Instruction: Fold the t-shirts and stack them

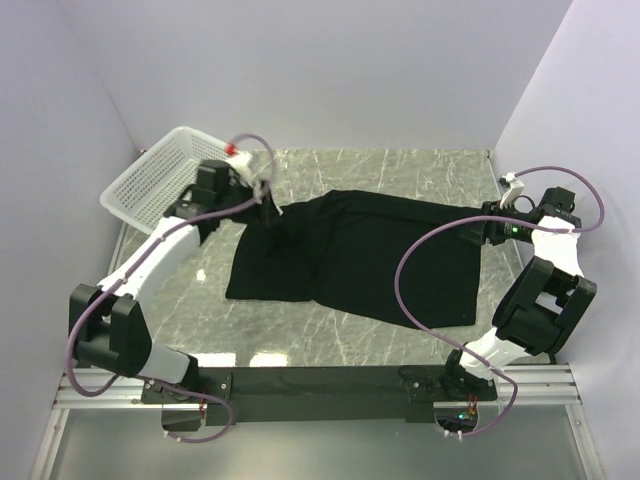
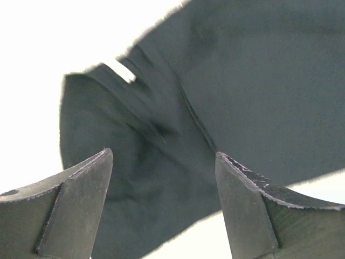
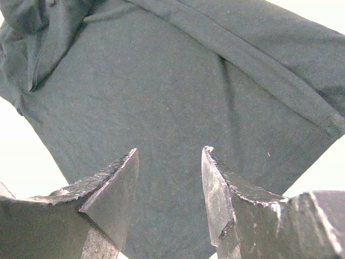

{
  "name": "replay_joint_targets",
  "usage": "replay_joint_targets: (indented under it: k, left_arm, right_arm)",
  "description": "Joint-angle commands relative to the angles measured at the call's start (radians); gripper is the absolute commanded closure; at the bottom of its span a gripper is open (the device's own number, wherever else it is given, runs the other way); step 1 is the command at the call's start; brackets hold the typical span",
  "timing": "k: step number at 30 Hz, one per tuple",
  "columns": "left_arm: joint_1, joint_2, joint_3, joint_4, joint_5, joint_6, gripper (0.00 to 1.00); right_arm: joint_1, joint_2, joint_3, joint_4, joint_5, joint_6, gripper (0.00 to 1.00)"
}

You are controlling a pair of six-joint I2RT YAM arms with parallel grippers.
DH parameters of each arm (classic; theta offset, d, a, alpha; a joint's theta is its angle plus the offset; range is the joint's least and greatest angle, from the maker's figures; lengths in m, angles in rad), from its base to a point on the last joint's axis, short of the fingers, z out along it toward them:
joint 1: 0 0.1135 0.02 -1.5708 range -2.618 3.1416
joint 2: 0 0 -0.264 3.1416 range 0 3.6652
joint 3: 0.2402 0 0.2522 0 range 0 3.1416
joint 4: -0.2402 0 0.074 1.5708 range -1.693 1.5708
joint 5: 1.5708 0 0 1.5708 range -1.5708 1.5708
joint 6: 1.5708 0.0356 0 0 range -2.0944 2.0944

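— Under both grippers, how far along is the folding?
— Barely begun, I'd judge. One t-shirt (image 1: 350, 255) lies mostly spread on the table (image 1: 400, 165), bunched at the corner below the left gripper (image 1: 268, 207). No neat fold and no stack shows.
— And the arms?
— Left arm reaches forward, its gripper hanging over that bunched corner, jaws wide with nothing between them. Right arm is folded back at the shirt's opposite edge. The right gripper (image 1: 486, 222) points over the cloth beneath it, jaws parted and empty.

Overexposed white surrounds the softly blurred t-shirt (image 2: 242, 81)
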Motion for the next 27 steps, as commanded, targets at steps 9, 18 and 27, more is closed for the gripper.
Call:
replay_joint_targets:
  k: [9, 18, 27]
  left_arm:
    - [0.105, 0.226, 0.051, 0.176, 0.128, -0.344, 0.36]
    - [0.079, 0.295, 0.083, 0.187, 0.142, -0.399, 0.37]
    - [0.041, 0.330, 0.115, 0.094, 0.078, -0.417, 0.37]
  right_arm:
    - [0.006, -0.021, -0.003, 0.013, -0.012, -0.002, 0.43]
    - [0.006, -0.018, -0.016, 0.024, -0.006, 0.007, 0.43]
    - [0.007, -0.015, 0.001, 0.019, -0.004, 0.009, 0.43]
